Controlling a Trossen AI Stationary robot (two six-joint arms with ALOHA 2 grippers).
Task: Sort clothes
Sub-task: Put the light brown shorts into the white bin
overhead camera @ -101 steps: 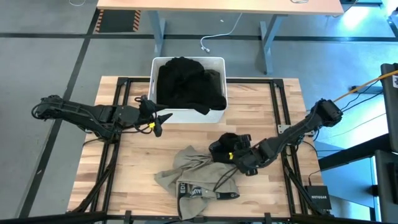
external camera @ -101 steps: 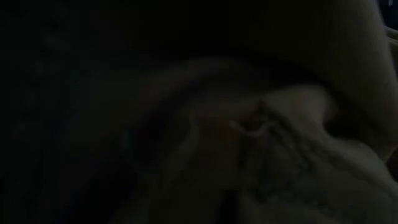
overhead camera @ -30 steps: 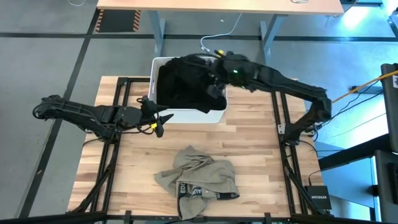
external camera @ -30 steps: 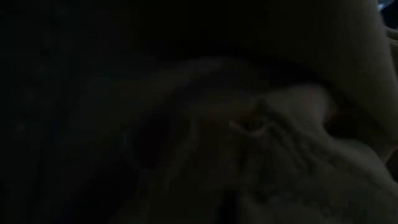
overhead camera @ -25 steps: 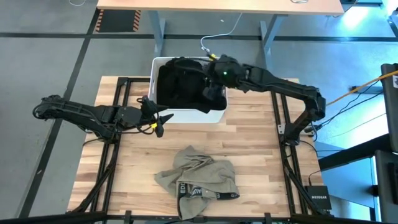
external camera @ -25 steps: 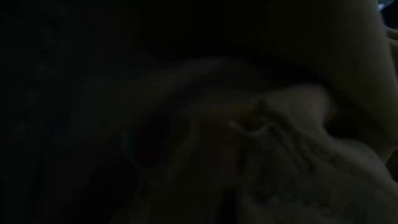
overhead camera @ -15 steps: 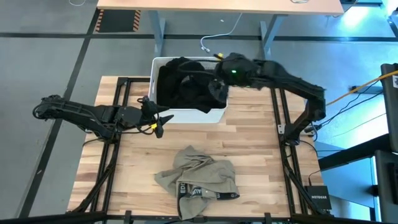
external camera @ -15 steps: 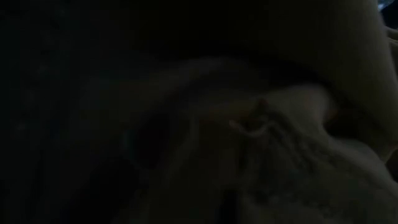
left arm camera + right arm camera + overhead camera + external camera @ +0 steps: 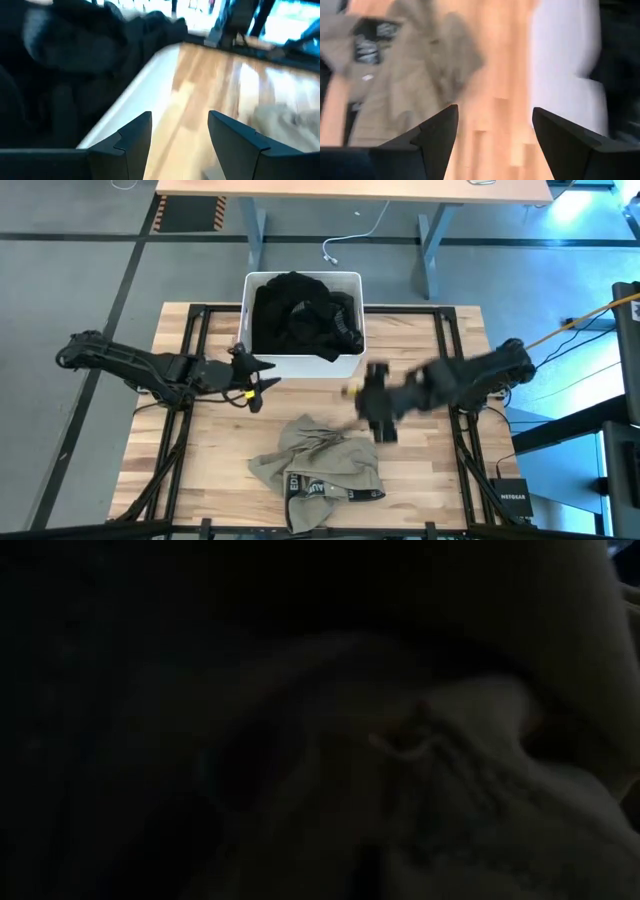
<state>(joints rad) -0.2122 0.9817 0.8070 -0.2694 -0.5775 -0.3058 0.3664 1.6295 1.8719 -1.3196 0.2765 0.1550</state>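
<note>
The black clothes (image 9: 300,318) fill the white bin (image 9: 300,364) at 12 o'clock on the table (image 9: 440,470), one piece hanging over its front wall. The khaki trousers (image 9: 320,470) lie crumpled at 6 o'clock. The right gripper (image 9: 378,412) is above bare wood between bin and trousers, fingers apart and empty. The left gripper (image 9: 256,385) waits at 9 o'clock beside the bin, also spread and empty. Cloth covers the low view.
</note>
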